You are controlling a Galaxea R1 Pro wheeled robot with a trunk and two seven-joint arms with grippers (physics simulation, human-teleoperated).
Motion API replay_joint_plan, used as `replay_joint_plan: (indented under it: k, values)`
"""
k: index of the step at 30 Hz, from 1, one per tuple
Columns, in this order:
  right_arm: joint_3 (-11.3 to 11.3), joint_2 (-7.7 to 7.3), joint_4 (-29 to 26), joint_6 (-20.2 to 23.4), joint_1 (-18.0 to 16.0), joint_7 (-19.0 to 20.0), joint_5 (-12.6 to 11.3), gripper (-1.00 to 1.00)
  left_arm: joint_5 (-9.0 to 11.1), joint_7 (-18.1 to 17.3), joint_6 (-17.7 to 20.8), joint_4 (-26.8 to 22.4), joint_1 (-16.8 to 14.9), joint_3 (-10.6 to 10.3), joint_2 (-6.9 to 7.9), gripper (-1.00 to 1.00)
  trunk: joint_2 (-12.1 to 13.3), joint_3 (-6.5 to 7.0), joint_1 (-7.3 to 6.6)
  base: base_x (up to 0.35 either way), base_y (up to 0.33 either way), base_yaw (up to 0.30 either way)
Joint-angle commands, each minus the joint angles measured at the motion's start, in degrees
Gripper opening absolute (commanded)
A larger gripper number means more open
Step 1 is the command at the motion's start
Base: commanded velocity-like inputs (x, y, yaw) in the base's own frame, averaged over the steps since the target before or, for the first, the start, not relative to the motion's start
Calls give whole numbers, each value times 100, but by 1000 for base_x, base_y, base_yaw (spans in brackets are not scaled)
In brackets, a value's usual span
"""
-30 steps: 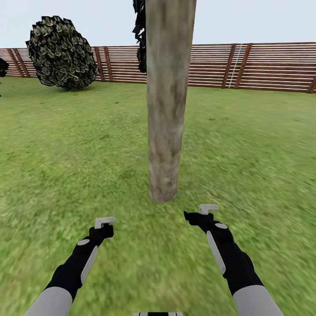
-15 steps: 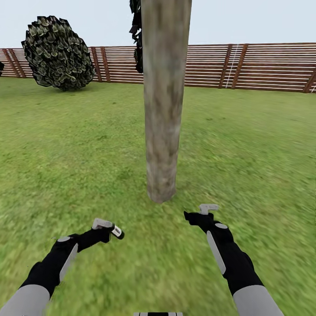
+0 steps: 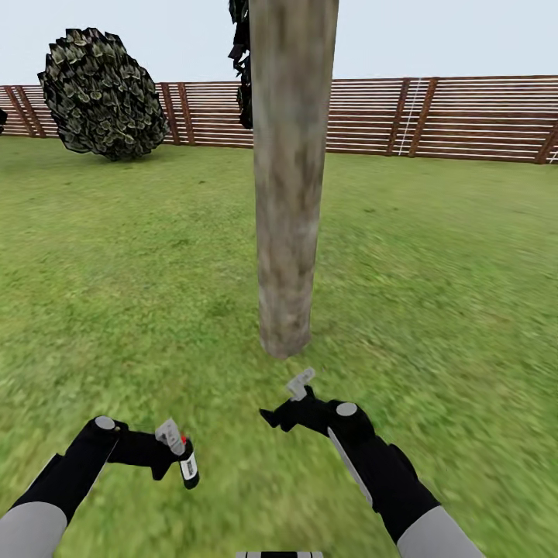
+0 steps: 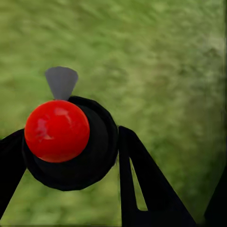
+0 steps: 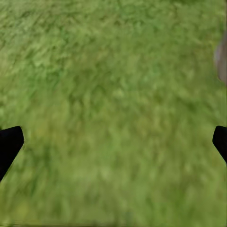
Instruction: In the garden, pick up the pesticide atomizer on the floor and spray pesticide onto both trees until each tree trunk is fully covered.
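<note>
- Head view: the left gripper [image 3: 172,444] holds the atomizer [image 3: 187,463] low at near left, its body hanging down toward the lawn [image 3: 116,256] rather than facing the trunk [image 3: 288,194].
- Left wrist view: the atomizer [image 4: 66,142] sits clamped between the black fingers [image 4: 142,184], red cap toward the camera; it looks off-centre, so I judge it could twist or slip if the arm swings fast.
- Risk: sprayed as it points now, pesticide would likely hit grass and miss the trunk.
- Risk: the trunk stands just beyond both arms, so a raised arm could knock it.
- The right gripper [image 3: 288,399] is near the trunk's foot; the right wrist view shows its dark tips at the frame edges, spread wide and empty.
- Surface: flat, blurred green lawn, with nothing lying near the arms.
- Room: a slat fence [image 3: 465,116] runs along the far side, with a round shrub [image 3: 101,93] far left and pale sky above.
</note>
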Motion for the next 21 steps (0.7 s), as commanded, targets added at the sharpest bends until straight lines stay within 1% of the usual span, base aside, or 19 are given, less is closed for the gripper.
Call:
replay_joint_plan:
  k: [1,2,4,5,6,7,10,14,17,21]
  values:
    - [34,0,-66,3,0,236,50,100,-83,-104,-4,-3,-4,1,1,-100,0,0,0,0,0,0]
    - [66,-9,-97,37,-33,261,77,100,-115,-134,-37,-35,-37,-33,-32,-100,0,0,0,0,0,0]
    - [131,34,-162,102,-37,325,137,100,-174,-199,-100,-100,-101,-97,-98,-100,0,0,0,0,0,0]
    - [163,43,-194,89,-34,357,167,100,-145,-225,-132,-132,-134,-128,-131,-100,0,0,0,0,0,0]
    - [168,58,-226,56,-28,389,197,100,-109,-192,-163,-165,-99,-160,-163,-100,0,0,0,0,0,0]
    - [135,67,-252,34,-24,421,228,100,-79,-160,-128,-130,-67,-178,-130,-100,0,0,0,0,0,0]
    - [38,35,-191,7,-19,322,132,100,-45,-65,-31,-155,27,-81,-61,-100,0,0,0,0,0,0]
    - [-75,-10,-182,8,-18,194,9,100,-32,-71,35,-283,22,42,-72,-100,0,0,0,0,0,0]
    - [-62,-75,-181,15,-18,212,-17,100,-35,-114,26,-380,7,13,-118,-100,0,0,0,0,0,0]
    - [-57,-93,-174,17,-37,341,33,100,-59,-217,11,-509,0,-63,-150,-100,0,0,0,0,0,0]
